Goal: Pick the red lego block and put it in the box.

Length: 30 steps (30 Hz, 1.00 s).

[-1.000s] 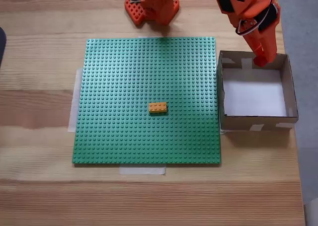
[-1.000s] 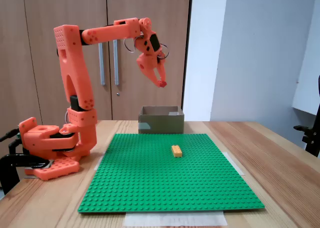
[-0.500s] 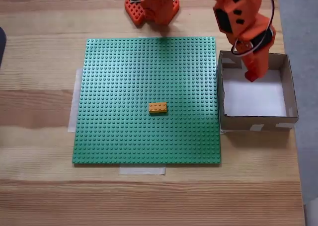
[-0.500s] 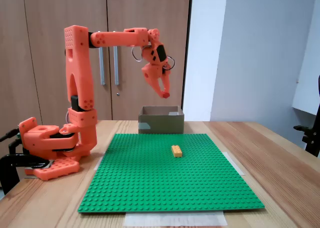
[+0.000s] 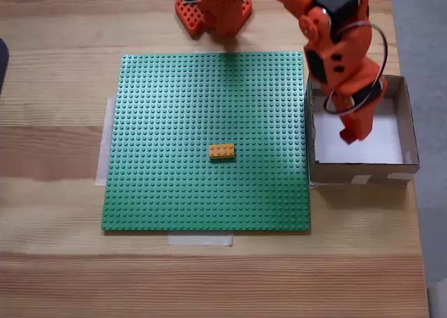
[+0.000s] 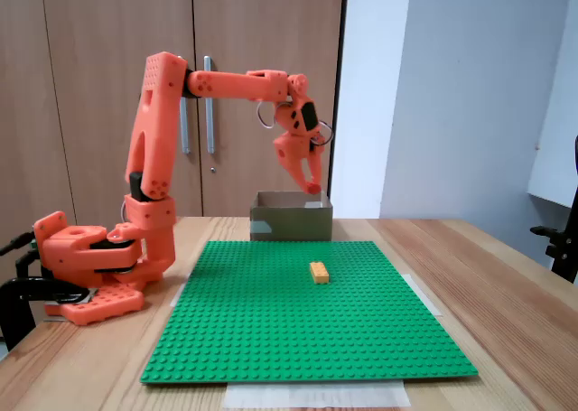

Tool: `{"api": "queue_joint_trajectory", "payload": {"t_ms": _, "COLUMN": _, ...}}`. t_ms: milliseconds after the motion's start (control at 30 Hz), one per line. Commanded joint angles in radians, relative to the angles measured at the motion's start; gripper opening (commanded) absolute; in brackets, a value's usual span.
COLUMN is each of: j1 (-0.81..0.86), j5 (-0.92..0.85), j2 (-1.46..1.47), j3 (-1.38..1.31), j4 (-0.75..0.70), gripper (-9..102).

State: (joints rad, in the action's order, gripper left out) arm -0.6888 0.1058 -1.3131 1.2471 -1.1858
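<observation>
Wooden table [image 5: 56, 87] bearing green studded baseplate [image 5: 174, 108], cardboard box [image 5: 411, 133] beside its right edge. Orange gripper [image 5: 350, 137] above box, seemingly pinching red lego block [image 6: 313, 188], grip unclear. Yellow-orange brick [image 5: 222, 151] mid-baseplate.

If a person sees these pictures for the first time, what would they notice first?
Probably the bright orange arm, reaching from its base at the table's far edge with its gripper poised above the box. Next comes the large green baseplate in the middle of the wooden table, with one small yellow-orange brick on it.
</observation>
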Motion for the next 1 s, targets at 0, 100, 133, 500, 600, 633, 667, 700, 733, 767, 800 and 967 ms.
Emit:
{"api": "queue_joint_trajectory", "payload": {"t_ms": 0, "j1": 0.021, "j5": -0.011, "j2": 0.012, "j3": -0.055, "j4": 0.018, "gripper": -1}}
{"api": "queue_joint_trajectory", "payload": {"t_ms": 100, "j1": 0.029, "j5": -0.018, "j2": 0.046, "j3": -0.081, "j4": 0.012, "gripper": -1}}
{"api": "queue_joint_trajectory", "payload": {"t_ms": 133, "j1": 0.034, "j5": -0.02, "j2": 0.057, "j3": -0.091, "j4": 0.012, "gripper": -1}}
{"api": "queue_joint_trajectory", "payload": {"t_ms": 500, "j1": 0.063, "j5": -0.074, "j2": 0.101, "j3": -0.118, "j4": 0.094, "gripper": -1}}
{"api": "queue_joint_trajectory", "payload": {"t_ms": 600, "j1": 0.067, "j5": -0.087, "j2": 0.103, "j3": -0.109, "j4": 0.121, "gripper": -1}}
{"api": "queue_joint_trajectory", "payload": {"t_ms": 633, "j1": 0.071, "j5": -0.092, "j2": 0.103, "j3": -0.107, "j4": 0.127, "gripper": -1}}
{"api": "queue_joint_trajectory", "payload": {"t_ms": 667, "j1": 0.072, "j5": -0.097, "j2": 0.103, "j3": -0.107, "j4": 0.132, "gripper": -1}}
{"api": "queue_joint_trajectory", "payload": {"t_ms": 700, "j1": 0.074, "j5": -0.1, "j2": 0.103, "j3": -0.107, "j4": 0.137, "gripper": -1}}
{"api": "queue_joint_trajectory", "payload": {"t_ms": 733, "j1": 0.075, "j5": -0.103, "j2": 0.103, "j3": -0.107, "j4": 0.141, "gripper": -1}}
{"api": "queue_joint_trajectory", "payload": {"t_ms": 767, "j1": 0.078, "j5": -0.104, "j2": 0.103, "j3": -0.107, "j4": 0.146, "gripper": -1}}
{"api": "queue_joint_trajectory", "payload": {"t_ms": 800, "j1": 0.08, "j5": -0.109, "j2": 0.103, "j3": -0.107, "j4": 0.149, "gripper": -1}}
{"api": "queue_joint_trajectory", "payload": {"t_ms": 967, "j1": 0.086, "j5": -0.118, "j2": 0.103, "j3": -0.114, "j4": 0.152, "gripper": -1}}
